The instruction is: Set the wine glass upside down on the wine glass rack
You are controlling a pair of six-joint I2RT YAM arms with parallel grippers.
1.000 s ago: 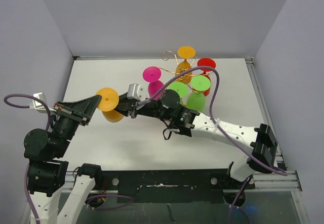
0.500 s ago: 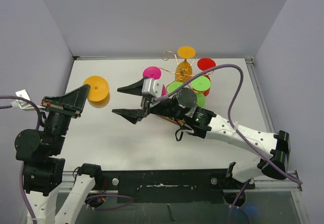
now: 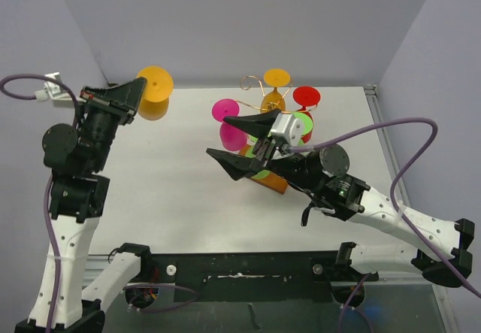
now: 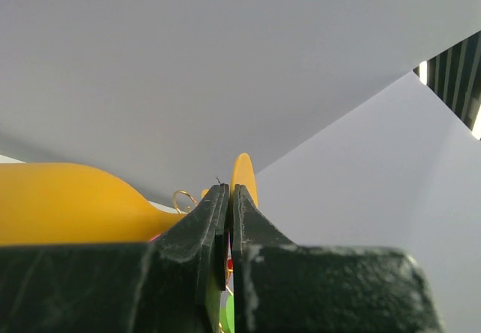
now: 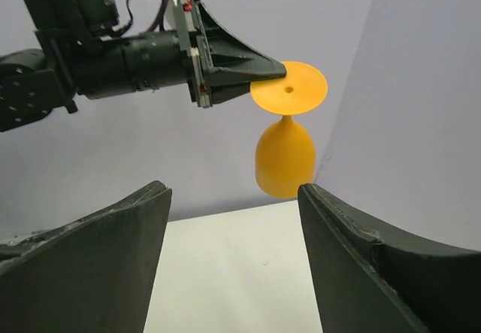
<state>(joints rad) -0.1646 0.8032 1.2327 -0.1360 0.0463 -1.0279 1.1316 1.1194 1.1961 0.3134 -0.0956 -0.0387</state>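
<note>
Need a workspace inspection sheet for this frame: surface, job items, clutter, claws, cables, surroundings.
Surface: white table, no marks seen.
Job's things: orange wine glass held in the air at far left, foot up; wine glass rack carries magenta glass, red glass, green glass, another orange glass.
Clutter: nothing seen.
Grippers: left claw shut on the glass's foot; right claw open, empty, by the rack.
Cables: purple left cable and right cable loop off the arms.
Surroundings: plain pale walls.

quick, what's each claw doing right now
Left claw: closed, pinching the foot of the orange wine glass.
Right claw: open, holding nothing.
</note>
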